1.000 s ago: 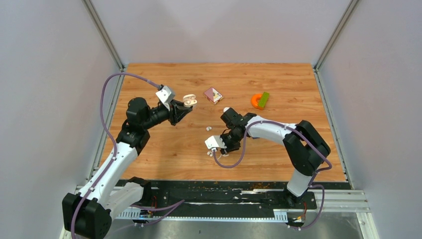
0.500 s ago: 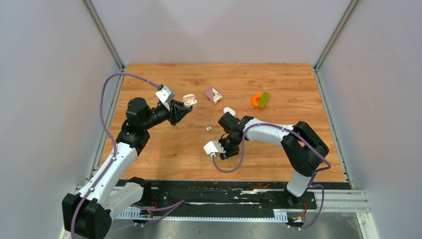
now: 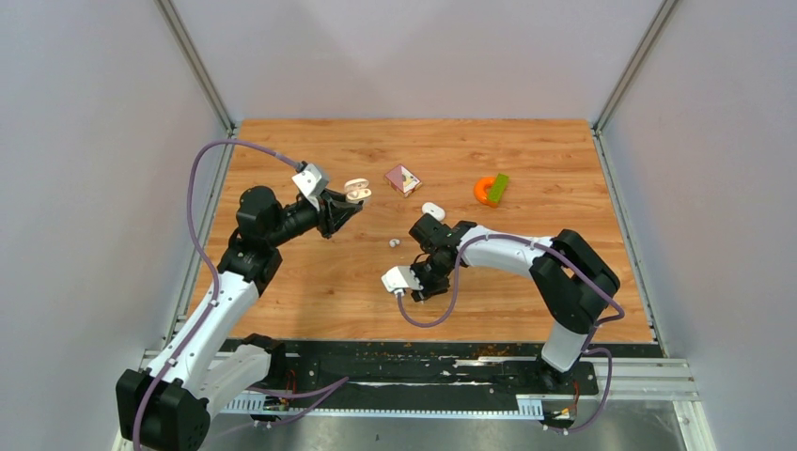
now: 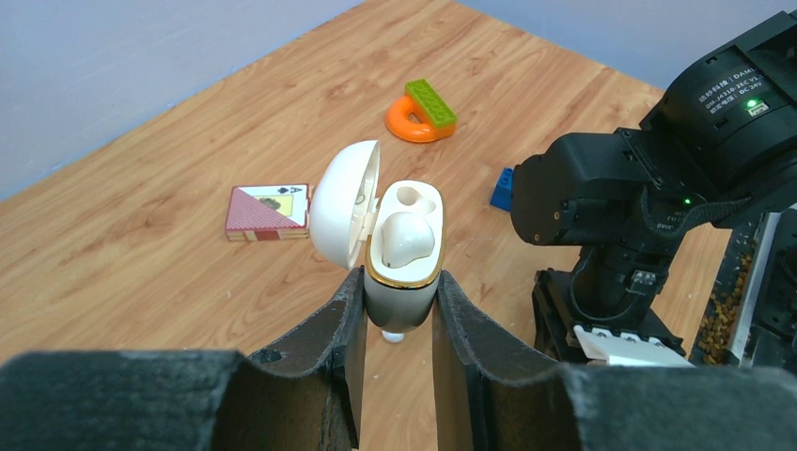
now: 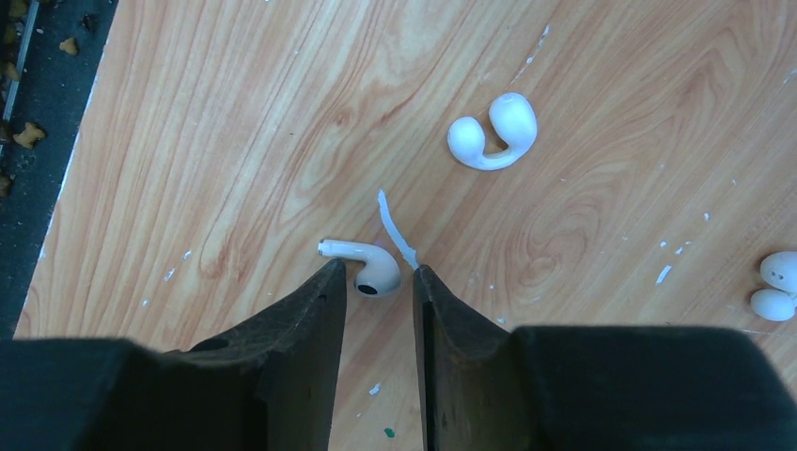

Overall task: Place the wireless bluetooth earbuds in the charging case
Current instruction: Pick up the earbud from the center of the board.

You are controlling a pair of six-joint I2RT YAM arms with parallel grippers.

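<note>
The left hand (image 4: 398, 287) is clamped on the base of the case (image 4: 376, 235), holding it upright above the surface (image 4: 141, 235) with the lid swung open to the left; one earbud (image 4: 406, 240) sits in the near socket, and the far socket is bare. The right hand (image 5: 378, 282) points down with its jaws partly open, straddling a second earbud (image 5: 371, 271) that lies flat on the surface, stem pointing left. A thin white scrap (image 5: 395, 230) lies just beside that earbud.
</note>
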